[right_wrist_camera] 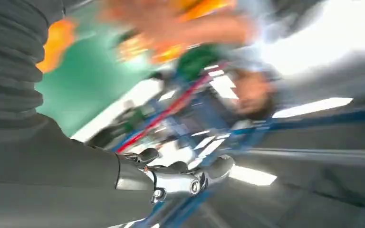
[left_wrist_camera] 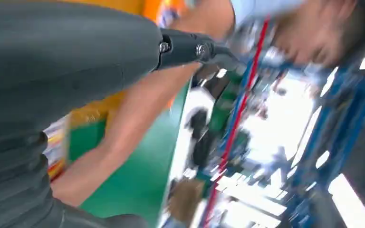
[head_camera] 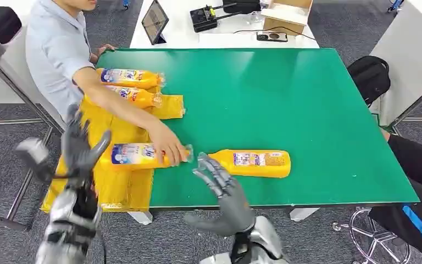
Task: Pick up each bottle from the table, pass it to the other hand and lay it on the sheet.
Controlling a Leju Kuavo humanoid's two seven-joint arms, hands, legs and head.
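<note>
Bottles: four orange ones in the head view. Two (head_camera: 129,77) (head_camera: 134,96) lie side by side at 11 o'clock on the yellow sheet (head_camera: 122,190), which drapes over the table's (head_camera: 286,99) left edge; likely finished placements. A third bottle (head_camera: 143,155) lies across the sheet's right border at 9 o'clock, a person's hand (head_camera: 170,149) resting on its cap end, perhaps straightening it. The fourth bottle (head_camera: 251,163) lies on bare green near the front edge, cap toward the sheet, apparently next to be picked.

Right robot hand (head_camera: 220,184): fingers spread, holding nothing, raised well above the table, not touching that bottle.

Left robot hand (head_camera: 79,146): fingers spread, raised upright over the sheet, holding nothing; looks positioned to receive.
</note>
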